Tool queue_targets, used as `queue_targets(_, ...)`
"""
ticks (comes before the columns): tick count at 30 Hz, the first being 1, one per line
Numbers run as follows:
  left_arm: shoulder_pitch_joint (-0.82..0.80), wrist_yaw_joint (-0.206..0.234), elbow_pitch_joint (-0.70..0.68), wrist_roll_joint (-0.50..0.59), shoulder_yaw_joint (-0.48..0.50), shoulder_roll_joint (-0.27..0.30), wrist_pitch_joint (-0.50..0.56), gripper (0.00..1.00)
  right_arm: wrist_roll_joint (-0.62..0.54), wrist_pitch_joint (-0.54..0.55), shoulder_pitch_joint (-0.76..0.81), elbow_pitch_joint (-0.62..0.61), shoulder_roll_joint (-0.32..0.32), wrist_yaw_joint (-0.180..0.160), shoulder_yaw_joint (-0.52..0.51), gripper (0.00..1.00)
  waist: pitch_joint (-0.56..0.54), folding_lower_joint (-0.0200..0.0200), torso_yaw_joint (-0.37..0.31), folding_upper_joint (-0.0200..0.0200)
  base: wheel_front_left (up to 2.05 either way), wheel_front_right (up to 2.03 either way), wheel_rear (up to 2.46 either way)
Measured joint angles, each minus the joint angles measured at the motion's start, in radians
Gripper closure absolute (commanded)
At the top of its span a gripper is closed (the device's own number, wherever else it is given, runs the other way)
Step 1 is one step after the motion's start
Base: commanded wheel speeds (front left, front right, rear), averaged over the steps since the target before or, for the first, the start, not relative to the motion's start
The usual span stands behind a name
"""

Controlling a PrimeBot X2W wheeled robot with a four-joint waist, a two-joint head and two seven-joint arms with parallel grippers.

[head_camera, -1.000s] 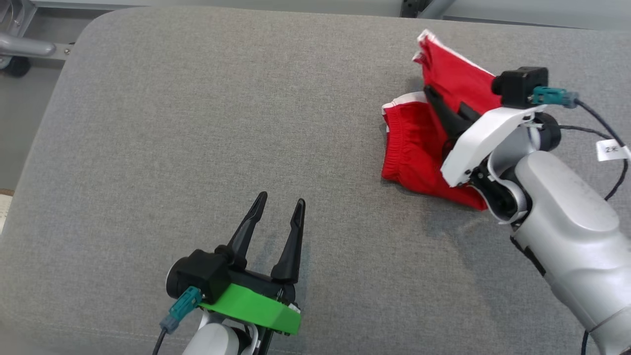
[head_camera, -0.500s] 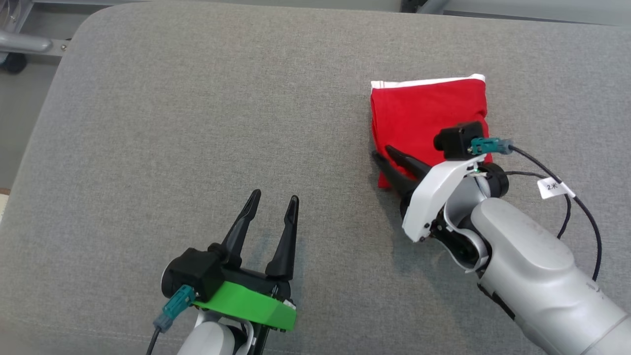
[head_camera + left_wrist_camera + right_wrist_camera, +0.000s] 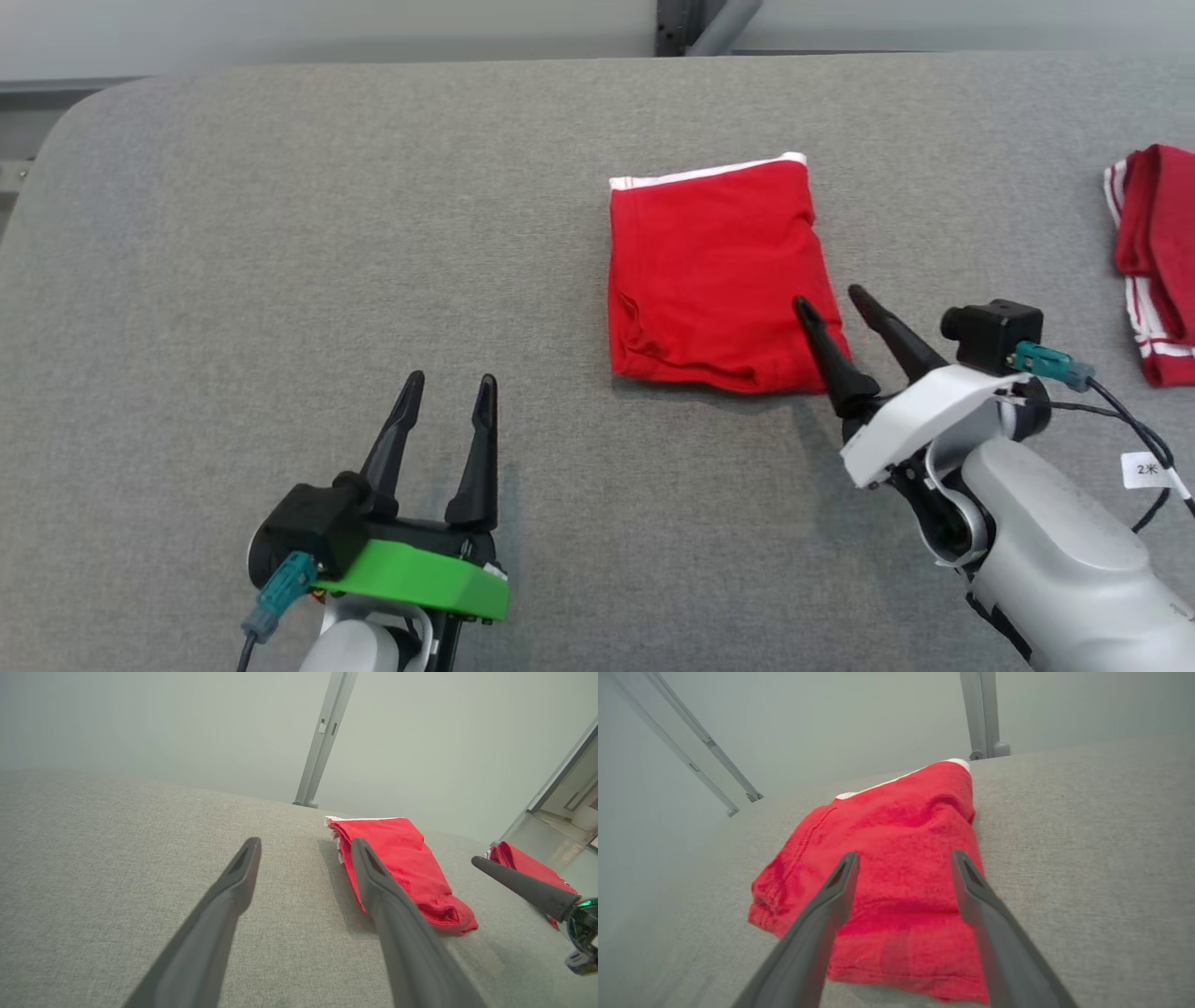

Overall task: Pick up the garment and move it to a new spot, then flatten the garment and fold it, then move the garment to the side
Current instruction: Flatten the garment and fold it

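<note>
A red garment [image 3: 714, 275] with a white band along its far edge lies folded into a flat rectangle on the grey cushioned surface [image 3: 280, 233]. It shows too in the left wrist view [image 3: 406, 872] and the right wrist view [image 3: 896, 868]. My right gripper [image 3: 831, 301] is open, its fingertips just over the garment's near right corner, nothing held between them. My left gripper [image 3: 448, 381] is open and empty, low over bare cushion to the garment's left and nearer to me.
A second red cloth with white stripes [image 3: 1153, 261] lies at the far right edge of the cushion, seen as well in the left wrist view [image 3: 528, 865]. A grey metal post [image 3: 686, 19] stands behind the cushion's far edge. Cables trail from my right wrist.
The garment went from held up and half folded to lying flat as a folded rectangle. My right gripper let go and drew back to its near right corner. The camera shifted right.
</note>
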Motion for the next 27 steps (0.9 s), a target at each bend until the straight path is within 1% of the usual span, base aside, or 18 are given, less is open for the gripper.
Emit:
queue_targets(3,0.006,0.005,0.000,0.003,0.028,0.000,0.000,0.00,-0.061,-0.012,0.017,0.053,0.009,0.000,-0.076,0.00,-0.012,0.0000,-0.036,0.0000,0.00,0.00,0.00)
queue_targets(5,0.009,0.007,0.002,0.009,0.045,0.000,0.000,0.00,-0.146,-0.013,0.037,0.045,0.017,0.000,-0.150,0.00,-0.019,0.0000,-0.060,0.0000,0.00,0.00,0.00)
queue_targets(9,0.023,0.007,0.010,0.020,0.081,0.000,0.000,0.00,-0.305,-0.014,0.121,-0.073,0.057,0.000,-0.284,0.00,-0.036,0.0000,-0.101,0.0000,0.00,0.00,0.00)
queue_targets(10,0.035,0.010,-0.002,0.040,0.105,0.000,0.000,0.00,-0.366,-0.014,0.176,-0.151,0.078,0.000,-0.341,0.00,-0.048,0.0000,-0.117,0.0000,0.00,0.00,0.00)
queue_targets(12,0.039,0.016,-0.034,0.085,0.129,0.000,0.000,0.00,-0.413,-0.014,0.227,-0.214,0.102,0.000,-0.395,0.00,-0.062,0.0000,-0.129,0.0000,0.00,0.00,0.00)
queue_targets(16,0.093,0.040,-0.053,0.104,0.159,0.000,0.000,0.00,-0.493,-0.014,0.312,-0.263,0.125,0.000,-0.406,0.00,-0.094,0.0000,-0.145,0.0000,0.00,0.00,0.00)
queue_targets(18,0.114,0.052,-0.065,0.121,0.169,0.000,0.000,0.00,-0.526,-0.014,0.341,-0.274,0.137,0.000,-0.429,0.00,-0.111,0.0000,-0.150,0.0000,0.00,0.00,0.00)
queue_targets(21,0.149,0.060,-0.081,0.124,0.174,0.000,0.000,0.00,-0.536,-0.014,0.413,-0.230,0.154,0.000,-0.438,0.00,-0.140,0.0000,-0.152,0.0000,0.00,0.00,0.00)
queue_targets(24,0.189,0.065,-0.072,0.132,0.175,0.000,0.000,0.00,-0.535,-0.014,0.443,-0.203,0.162,0.000,-0.428,0.00,-0.165,0.0000,-0.148,0.0000,0.00,0.00,0.00)
queue_targets(27,0.201,0.066,-0.064,0.141,0.175,0.000,0.000,0.00,-0.581,-0.014,0.462,-0.203,0.164,0.000,-0.458,0.00,-0.180,0.0000,-0.134,0.0000,0.00,0.00,0.00)
